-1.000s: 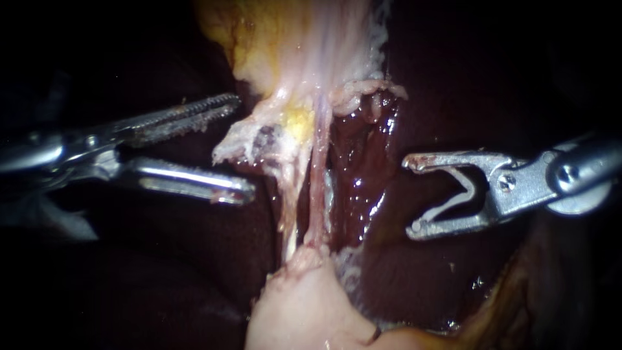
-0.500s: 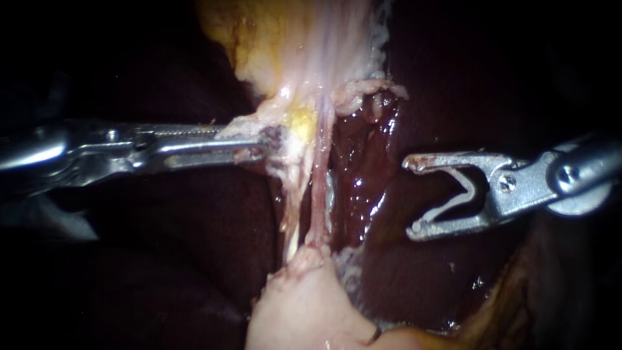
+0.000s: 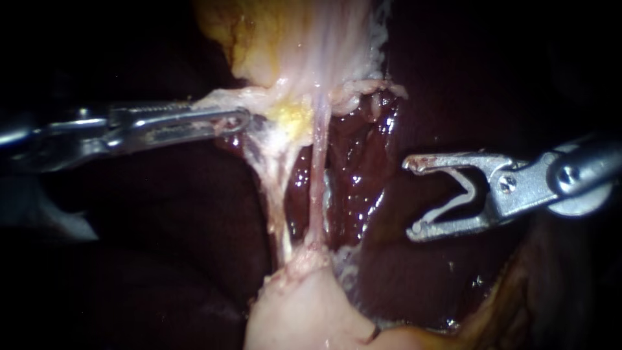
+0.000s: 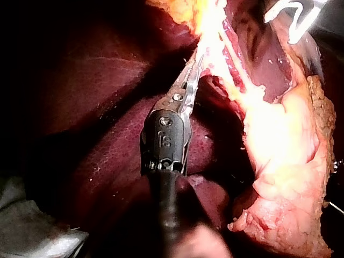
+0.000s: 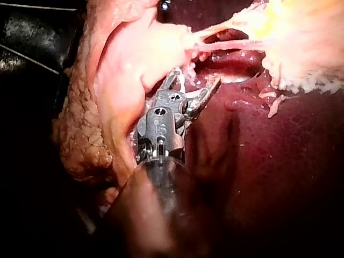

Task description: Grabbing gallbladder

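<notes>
My left instrument (image 3: 238, 120) comes in from the left, its jaws shut on a pale flap of tissue (image 3: 223, 98) at the edge of the yellowish fatty tissue (image 3: 285, 52). The flap is drawn taut to the left. Two thin tubes (image 3: 315, 181) run down from there to the pale pink gallbladder (image 3: 304, 311). My right instrument (image 3: 409, 194) hangs to the right of the tubes, clear of them, jaws open with a pale V-shaped piece between them. In the left wrist view the left instrument (image 4: 192, 72) grips pale tissue. In the right wrist view the right instrument (image 5: 196, 78) stands open under a stretched strand.
Dark red liver (image 3: 363, 162) lies behind the tubes and spreads on both sides (image 4: 97, 107). Wet, glistening liver shows in the gap between the two tubes. A brownish rough tissue edge (image 3: 512, 298) lies at the lower right. My right instrument's tip (image 4: 293, 16) shows beyond the left one.
My left instrument's jaws went from open to shut on the pale flap, then drew it left and upward. The tubes spread apart. The right instrument has not moved.
</notes>
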